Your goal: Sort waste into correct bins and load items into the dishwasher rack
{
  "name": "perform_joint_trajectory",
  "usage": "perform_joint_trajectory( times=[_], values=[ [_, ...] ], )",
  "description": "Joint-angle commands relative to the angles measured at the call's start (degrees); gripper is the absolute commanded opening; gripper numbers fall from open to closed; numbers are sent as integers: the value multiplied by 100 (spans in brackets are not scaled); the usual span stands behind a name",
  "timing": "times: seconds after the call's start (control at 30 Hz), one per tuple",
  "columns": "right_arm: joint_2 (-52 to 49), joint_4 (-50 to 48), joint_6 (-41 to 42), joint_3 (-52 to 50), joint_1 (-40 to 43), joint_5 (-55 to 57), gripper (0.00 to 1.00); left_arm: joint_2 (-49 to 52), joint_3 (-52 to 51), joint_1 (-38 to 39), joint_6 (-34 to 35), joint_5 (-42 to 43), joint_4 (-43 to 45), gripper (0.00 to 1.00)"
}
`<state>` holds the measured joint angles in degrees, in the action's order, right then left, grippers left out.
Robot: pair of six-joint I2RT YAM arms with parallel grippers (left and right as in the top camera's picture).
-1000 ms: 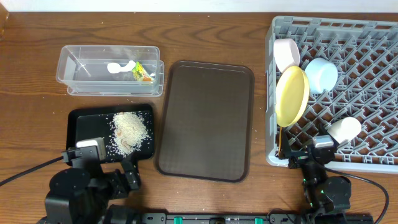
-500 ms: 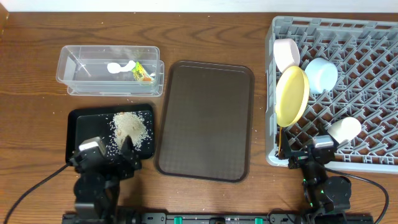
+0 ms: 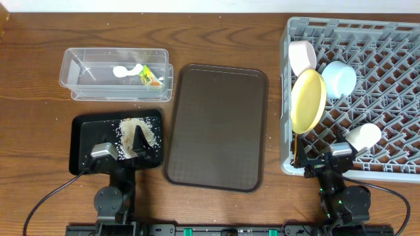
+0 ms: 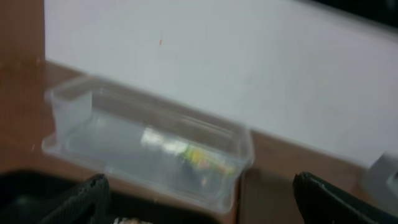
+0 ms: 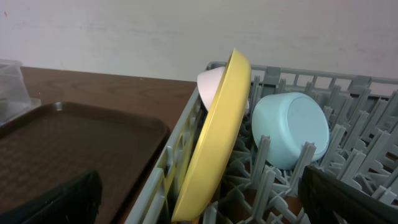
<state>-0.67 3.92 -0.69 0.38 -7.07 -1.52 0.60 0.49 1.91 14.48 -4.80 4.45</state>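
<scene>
The clear tub (image 3: 79, 62) holds the white spoon (image 3: 122, 70) and the printed wrapper (image 3: 151, 77); the tub also shows, blurred, in the left wrist view (image 4: 149, 149). Rice (image 3: 134, 131) lies in the black tray (image 3: 85, 141). The grey rack (image 3: 387, 39) holds the pinkish bowl (image 3: 302, 56), yellow plate (image 3: 308, 99), blue bowl (image 3: 339, 78), white cup (image 3: 363, 136) and thin chopsticks (image 3: 296, 149). My left gripper (image 3: 131, 147) (image 4: 199, 208) is open and empty over the black tray's near edge. My right gripper (image 3: 330, 162) (image 5: 199, 205) is open and empty at the rack's front edge.
The dark brown serving tray (image 3: 216, 124) lies between the bins and the rack; its corner shows in the right wrist view (image 5: 74, 143). A white wall (image 4: 249, 68) runs along the table's far edge.
My left arm has moved forward and down over the black tray's near edge, gripper pointing at the rice. The right arm has not moved.
</scene>
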Motion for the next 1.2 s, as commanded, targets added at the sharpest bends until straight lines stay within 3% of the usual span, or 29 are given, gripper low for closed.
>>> perform_joint_trajectory(
  times=[0.0, 0.13, 1.17],
  values=[
    [35, 20, -68, -7, -157, -24, 99, -50, -26, -28, -463, 181, -177, 96],
    [35, 22, -68, -7, -157, -24, 99, -44, -24, -28, -654, 452, -868, 96],
    [35, 22, -68, -7, -157, -24, 99, -31, -24, -28, -654, 457, -859, 96]
  ],
)
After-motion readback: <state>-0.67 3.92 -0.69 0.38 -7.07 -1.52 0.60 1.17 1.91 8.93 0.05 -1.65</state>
